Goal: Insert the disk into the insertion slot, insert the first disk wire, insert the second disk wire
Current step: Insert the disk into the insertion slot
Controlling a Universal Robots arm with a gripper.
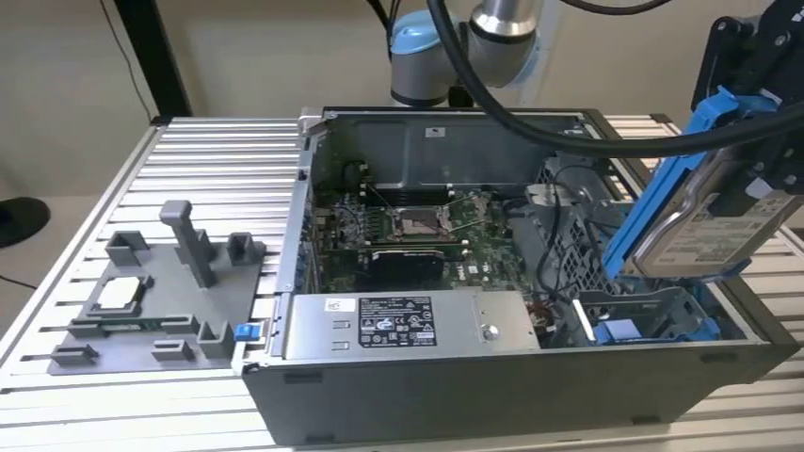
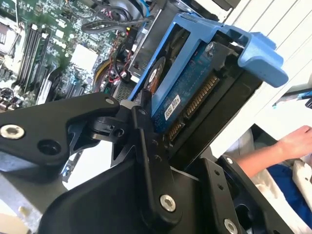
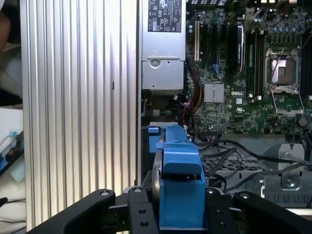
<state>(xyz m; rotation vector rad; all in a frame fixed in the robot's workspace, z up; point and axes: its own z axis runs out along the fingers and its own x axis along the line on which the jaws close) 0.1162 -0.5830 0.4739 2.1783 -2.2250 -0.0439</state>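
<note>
Fingers (image 2: 145, 146): clamped from both sides on the disk (image 2: 185, 92). The gripper (image 3: 180, 210) has the blue carrier frame squarely between its jaws in the first wrist view.

Items below run from the exterior view's left to its right.

1. Grey fixture tray (image 1: 151, 301): lies on the slatted table (image 1: 214, 160) at the left, well apart from the work.
2. Computer case (image 1: 503, 395): lies open in the middle of the table. The power supply box (image 1: 402, 325) runs along its near wall and the motherboard (image 1: 402, 226) lies farther back.
3. Loose black cables (image 3: 234, 151): lie inside the case beside the perforated cage (image 1: 571, 254). None reaches the disk, and the connector edge of the disk shows bare in the second wrist view.
4. Insertion slot (image 1: 660, 311): sits in the near right corner of the case with its blue fittings exposed, and nothing is seated in it.
5. Disk: held in the air at the right, above the slot and a little beyond it. It is upright on edge with the label side facing the exterior camera, and it is not touching the bay.
6. A person's hand (image 2: 297, 141): appears in the second wrist view, outside the case and clear of the disk.

Assessment: the first step, disk into slot, is in hand and not yet done. Neither wire step has begun.

Requirement, as judged: seating calls for the carrier to stay upright on edge and go straight down into the bay. The carrier's blue rails must also line up with the slot's fittings. The cables near the cage must stay out of the descent path, since one trapped under the carrier would stop the disk seating.
</note>
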